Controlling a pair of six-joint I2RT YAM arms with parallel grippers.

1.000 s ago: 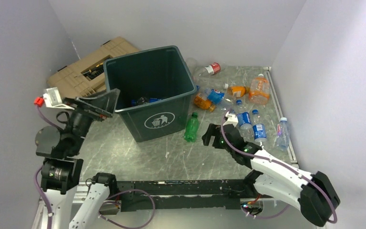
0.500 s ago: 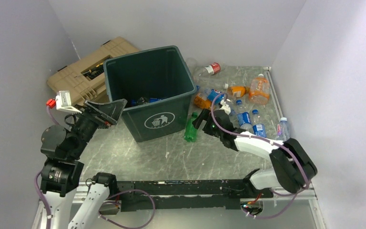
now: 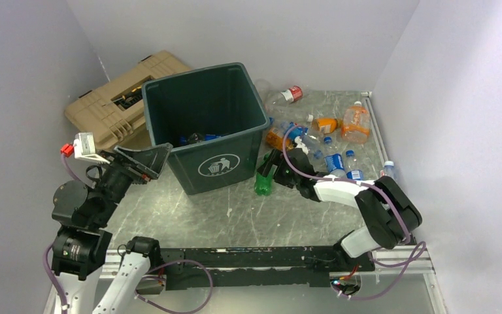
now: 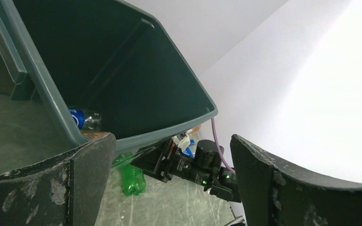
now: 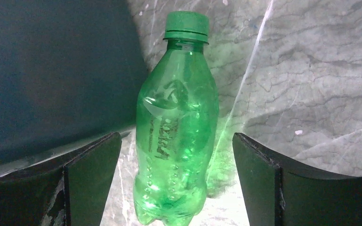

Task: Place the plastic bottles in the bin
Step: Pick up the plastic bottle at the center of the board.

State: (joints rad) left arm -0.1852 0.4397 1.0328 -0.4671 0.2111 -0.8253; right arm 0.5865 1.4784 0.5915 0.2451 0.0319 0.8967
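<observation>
Claws are both wide apart, and neither one holds a thing. My right claw (image 5: 176, 137) has one finger on each side of the green bottle (image 5: 178, 108). There is a gap on both sides, so I am not touching it.

The green bottle lies flat on the table (image 5: 320, 84). Its long way runs from the near edge toward the far edge. Its cap points to the far edge and its fat bottom points to the near edge. It lies just beside the bin (image 3: 212, 171), by the bin's front right corner, and it runs along the bin's right wall.

My left claw (image 4: 173, 139) hangs by the bin's front left corner, up near the rim. Nothing is between its fingers.

Down in the bin I can see a blue-label bottle (image 4: 81, 117) lying on its side.

More bottles (image 3: 355, 124) lie in a messy bunch on the table, right of the bin and out toward the far right corner. They point every which way. A tan case (image 3: 114, 98) sits by the far left corner, just beside the bin.
</observation>
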